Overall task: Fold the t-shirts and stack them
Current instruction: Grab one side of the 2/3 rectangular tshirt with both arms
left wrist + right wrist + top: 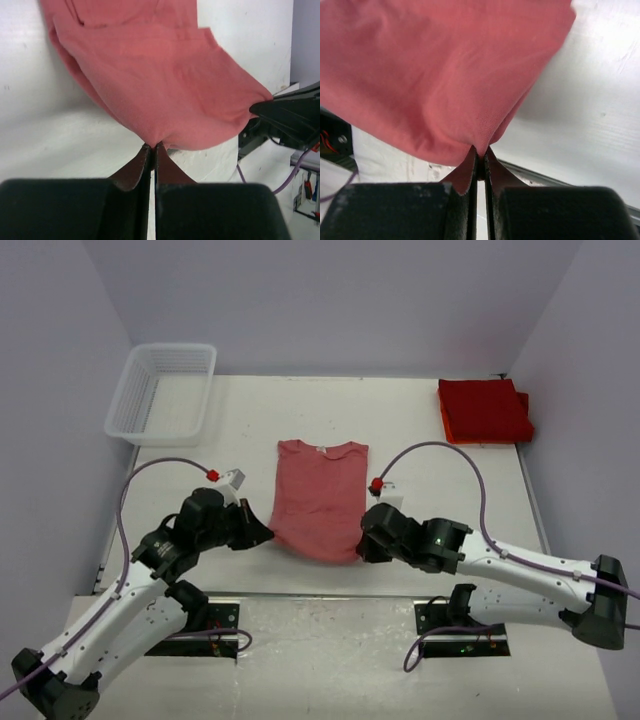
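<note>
Nearest, along the bottom-left: left arm [110, 620], reaching up over the tabletop [420, 465]. Beyond it, at the far-left corner, white mesh basket [165, 348], with no cloth showing inside, so apparently no more shirts waiting there.

Next to the right, left end effector [263, 534], pressed together on the near-left hem corner of the salmon-red t-shirt [320, 495]. Holds that corner raised, with a shadow on the white surface beneath it in the left wrist view.

At centre, shirt lies lengthwise, collar at the far end and flat on the tabletop, near hem sagging between the two grips. No sleeves stick out at either side, so probably tucked in already; cannot tell how neatly.

On the other hem corner, right end effector [363, 540], likewise pinched shut on the cloth, as seen close up in the right wrist view. Both corners held level with each other, well placed for carrying the hem towards the collar.

At the far-right corner, stack of deep red t-shirts [484, 410], folded into flat rectangles and well apart from the shirt in hand.

Judged from this: earlier shirts done and piled, last visible one partly folded. Left to do: lengthwise fold or folds, then a move across to the top of the pile.
</note>
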Tool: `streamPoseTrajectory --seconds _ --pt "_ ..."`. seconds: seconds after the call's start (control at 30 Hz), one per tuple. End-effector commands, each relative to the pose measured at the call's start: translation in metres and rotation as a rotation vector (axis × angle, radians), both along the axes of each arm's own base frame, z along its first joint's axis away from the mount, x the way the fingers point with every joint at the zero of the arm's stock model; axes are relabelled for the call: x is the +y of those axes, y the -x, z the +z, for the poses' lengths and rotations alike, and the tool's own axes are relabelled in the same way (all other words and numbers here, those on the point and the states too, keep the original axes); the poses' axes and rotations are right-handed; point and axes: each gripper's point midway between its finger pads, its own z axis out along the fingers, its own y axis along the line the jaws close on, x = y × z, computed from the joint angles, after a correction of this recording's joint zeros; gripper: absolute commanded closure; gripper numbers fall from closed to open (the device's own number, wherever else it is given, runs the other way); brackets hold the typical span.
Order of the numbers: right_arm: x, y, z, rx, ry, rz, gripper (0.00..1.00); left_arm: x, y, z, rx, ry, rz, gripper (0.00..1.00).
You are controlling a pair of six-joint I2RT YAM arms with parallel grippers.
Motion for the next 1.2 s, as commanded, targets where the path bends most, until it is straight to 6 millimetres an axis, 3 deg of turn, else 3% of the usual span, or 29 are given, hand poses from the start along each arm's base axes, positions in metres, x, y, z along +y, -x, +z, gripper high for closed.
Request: streamPoseTrajectory --seconds 0.0,0.07,0.1,0.17,0.2,0.5,0.53,0.6,0.63,0.7,0.73,0.8,0.83,0.87,0.9,0.97,1.0,1.03,1.07,1.1,1.13,1.17 --pt "0.000 -0.044 0.042 -0.110 0.035 -0.049 1.00 -0.011 -0.039 0.039 -0.121 0.008 0.039 1.00" --pt "0.002 -0.061 0.044 -0.120 0.078 -0.036 1.00 -0.019 -0.061 0.056 -0.153 -0.010 0.051 1.00" --pt "0.004 -0.076 0.057 -0.126 0.057 -0.047 1.00 -0.022 -0.071 0.074 -0.196 -0.013 0.049 1.00" --pt "0.004 -0.092 0.060 -0.135 0.085 -0.032 1.00 -0.025 -0.092 0.071 -0.190 -0.058 0.071 1.00" --pt "0.005 -0.106 0.064 -0.131 0.088 -0.044 1.00 -0.027 -0.102 0.088 -0.226 -0.056 0.073 1.00" --pt "0.005 -0.187 0.057 -0.094 0.131 -0.045 1.00 -0.008 -0.199 0.097 -0.249 -0.146 0.191 1.00" --pt "0.006 -0.192 0.056 -0.080 0.119 -0.039 1.00 -0.004 -0.211 0.082 -0.208 -0.175 0.200 1.00" --pt "0.004 -0.208 0.061 -0.081 0.102 -0.039 1.00 -0.003 -0.231 0.083 -0.226 -0.180 0.208 1.00" --pt "0.007 -0.214 0.049 -0.046 0.107 -0.028 1.00 -0.005 -0.241 0.065 -0.182 -0.193 0.200 1.00" --pt "0.007 -0.233 0.049 -0.047 0.105 -0.032 1.00 -0.011 -0.259 0.062 -0.183 -0.189 0.194 1.00" --pt "0.008 -0.241 0.033 -0.009 0.122 -0.033 1.00 -0.016 -0.268 0.045 -0.153 -0.200 0.182 1.00" --pt "0.003 -0.260 0.031 -0.001 0.113 -0.054 1.00 -0.025 -0.287 0.051 -0.194 -0.189 0.154 1.00" --pt "0.002 -0.266 0.019 0.021 0.127 -0.060 1.00 -0.029 -0.297 0.034 -0.165 -0.205 0.143 1.00" --pt "0.000 -0.277 0.021 0.024 0.102 -0.069 1.00 -0.032 -0.306 0.033 -0.190 -0.215 0.121 1.00" --pt "0.000 -0.282 0.018 0.032 0.099 -0.065 1.00 -0.040 -0.320 0.047 -0.235 -0.195 0.101 1.00" --pt "-0.002 -0.300 0.006 0.057 0.085 -0.079 1.00 -0.044 -0.349 0.036 -0.239 -0.212 0.088 1.00" --pt "-0.004 -0.306 0.003 0.058 0.085 -0.081 1.00 -0.045 -0.361 0.010 -0.200 -0.221 0.073 1.00" --pt "-0.003 -0.311 -0.001 0.067 0.077 -0.076 1.00 -0.047 -0.368 0.006 -0.192 -0.213 0.049 1.00" --pt "-0.009 -0.322 -0.008 0.081 0.076 -0.093 1.00 -0.049 -0.381 0.017 -0.218 -0.212 0.048 0.99" --pt "-0.016 -0.328 -0.012 0.076 0.092 -0.110 1.00 -0.044 -0.391 0.005 -0.225 -0.247 0.068 0.92" --pt "-0.019 -0.341 -0.006 0.049 0.070 -0.118 0.95 -0.039 -0.402 0.008 -0.249 -0.257 0.083 0.79" --pt "-0.021 -0.348 -0.018 0.069 0.074 -0.116 0.87 -0.037 -0.411 0.007 -0.266 -0.238 0.088 0.78"
